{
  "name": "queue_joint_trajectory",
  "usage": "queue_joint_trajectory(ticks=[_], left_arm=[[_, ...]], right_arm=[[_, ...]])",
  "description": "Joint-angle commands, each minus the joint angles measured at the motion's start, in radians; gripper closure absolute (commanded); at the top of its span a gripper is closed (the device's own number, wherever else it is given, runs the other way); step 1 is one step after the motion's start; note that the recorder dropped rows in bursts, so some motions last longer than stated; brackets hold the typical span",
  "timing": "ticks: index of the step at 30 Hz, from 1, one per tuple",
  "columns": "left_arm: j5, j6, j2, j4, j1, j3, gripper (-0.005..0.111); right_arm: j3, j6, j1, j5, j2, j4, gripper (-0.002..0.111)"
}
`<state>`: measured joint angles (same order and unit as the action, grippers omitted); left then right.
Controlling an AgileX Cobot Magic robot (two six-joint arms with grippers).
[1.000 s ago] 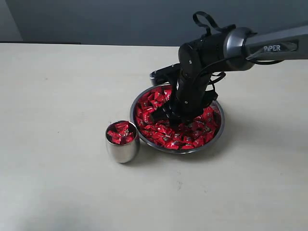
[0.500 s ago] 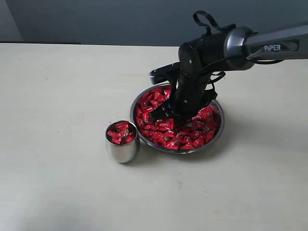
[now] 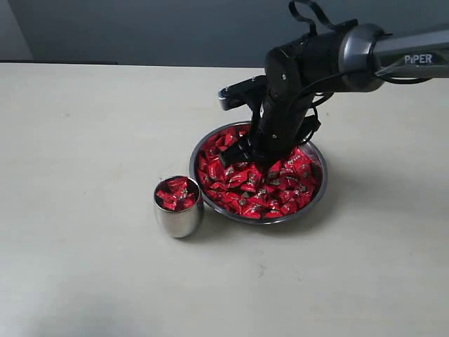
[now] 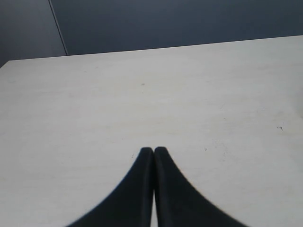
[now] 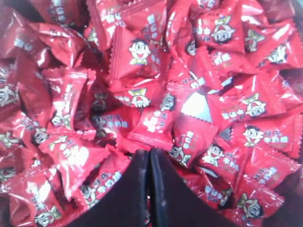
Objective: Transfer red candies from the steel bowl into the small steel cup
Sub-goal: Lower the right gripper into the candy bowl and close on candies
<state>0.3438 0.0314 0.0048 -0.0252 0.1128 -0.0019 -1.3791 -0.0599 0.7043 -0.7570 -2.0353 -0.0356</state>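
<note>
The steel bowl (image 3: 320, 191) sits right of the table's middle, heaped with red candies (image 3: 270, 188). In the right wrist view these candies (image 5: 142, 52) fill the frame. The small steel cup (image 3: 178, 219) stands just left of the bowl and holds several red candies (image 3: 175, 194). My right gripper (image 3: 230, 156) hangs just above the pile near the bowl's middle. Seen in the right wrist view, the right gripper (image 5: 150, 152) is shut, tips touching, and no candy shows between them. My left gripper (image 4: 153, 150) is shut over bare table, out of the exterior view.
The pale table (image 3: 84, 126) spreads wide to the left and front of the cup. A dark wall (image 3: 140, 28) runs behind the table's far edge. The right arm (image 3: 393, 56) reaches in from the right above the bowl.
The right gripper has shut and risen from deep in the candy pile to just above it. Cup and bowl have not moved.
</note>
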Motion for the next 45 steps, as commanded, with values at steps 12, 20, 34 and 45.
queue_joint_trajectory(ticks=[12, 20, 34, 45], left_arm=[[-0.01, -0.002, -0.005, -0.002, -0.005, 0.002, 0.106], [-0.01, -0.002, -0.005, -0.002, -0.005, 0.002, 0.106], [-0.01, -0.002, -0.005, -0.002, -0.005, 0.002, 0.106], [-0.01, -0.002, -0.005, -0.002, -0.005, 0.002, 0.106]], right_arm=[[-0.001, 0.006, -0.005, 0.001, 0.005, -0.03, 0.109], [-0.001, 0.006, -0.005, -0.02, -0.051, -0.03, 0.109], [-0.001, 0.024, -0.005, -0.023, -0.051, -0.03, 0.092], [-0.001, 0.024, -0.006, 0.004, -0.051, -0.044, 0.106]])
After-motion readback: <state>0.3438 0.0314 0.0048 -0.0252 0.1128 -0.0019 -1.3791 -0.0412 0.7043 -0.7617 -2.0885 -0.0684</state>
